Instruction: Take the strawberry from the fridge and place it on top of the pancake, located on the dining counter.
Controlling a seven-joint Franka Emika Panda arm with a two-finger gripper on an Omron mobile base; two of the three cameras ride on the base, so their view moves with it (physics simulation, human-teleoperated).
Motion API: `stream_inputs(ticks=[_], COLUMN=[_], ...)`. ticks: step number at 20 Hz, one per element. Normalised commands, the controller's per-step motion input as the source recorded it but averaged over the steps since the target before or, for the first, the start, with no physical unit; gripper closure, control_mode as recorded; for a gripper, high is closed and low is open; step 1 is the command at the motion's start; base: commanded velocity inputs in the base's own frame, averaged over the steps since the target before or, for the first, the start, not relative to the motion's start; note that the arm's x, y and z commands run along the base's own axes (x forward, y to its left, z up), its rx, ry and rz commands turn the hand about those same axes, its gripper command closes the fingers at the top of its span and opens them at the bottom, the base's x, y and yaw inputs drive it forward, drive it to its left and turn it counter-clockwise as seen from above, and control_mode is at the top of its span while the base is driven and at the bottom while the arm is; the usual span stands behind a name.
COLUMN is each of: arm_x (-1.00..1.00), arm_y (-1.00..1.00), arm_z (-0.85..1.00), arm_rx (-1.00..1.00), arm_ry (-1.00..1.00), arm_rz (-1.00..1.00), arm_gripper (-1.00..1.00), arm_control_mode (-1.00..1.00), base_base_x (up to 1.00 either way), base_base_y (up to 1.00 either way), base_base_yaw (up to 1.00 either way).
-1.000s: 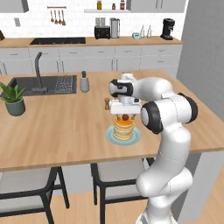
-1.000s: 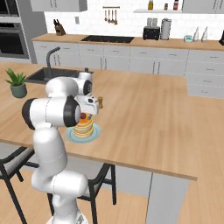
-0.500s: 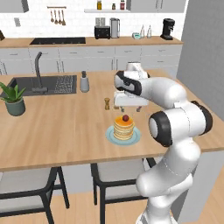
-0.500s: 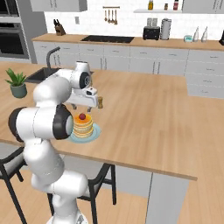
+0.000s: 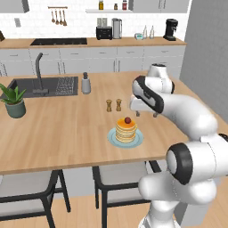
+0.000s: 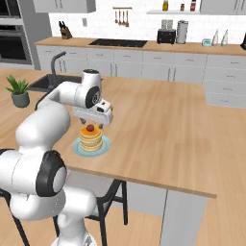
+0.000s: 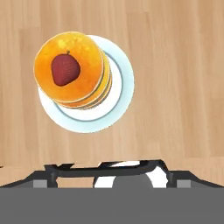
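Atop pancake sits strawberry: small, soft, I judge bruisable; pinch lightly across sides. Tool hangs open, empty.

My arm is glossy white, built of fat rounded segments with dark grey rings at the joints. My hand is a white block, its small fingers dark below.

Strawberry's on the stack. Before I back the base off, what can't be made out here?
- End effector fingertips: left base view, too small.
- Plate centre under the pancake: hidden by the stack.
- Strawberry underside: hidden by the berry, hand view.
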Motion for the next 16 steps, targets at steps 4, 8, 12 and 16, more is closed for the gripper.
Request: stream_inputs(ticks=[4, 8, 12, 16], arm_x=[-0.26, -0.23, -0.27, -0.24], arm_y=[-0.28, -0.28, -0.27, -0.22], arm_z=[0.00, 0.00, 0.00, 0.00], arm_rx=[0.08, 0.06, 0.02, 0.01], arm_ry=[-0.03, -0.03, -0.05, -0.05], arm_rz=[-0.05, -0.07, -0.04, -0.02], arm_gripper=[-1.00, -1.00, -1.00, -1.00], arm_control_mode=[-1.00, -1.00, -1.00, -1.00], base_base_x=[0.00, 0.00, 0.00, 0.00], base_base_y=[0.00, 0.00, 0.00, 0.00], base_base_yaw=[0.00, 0.00, 0.00, 0.00])
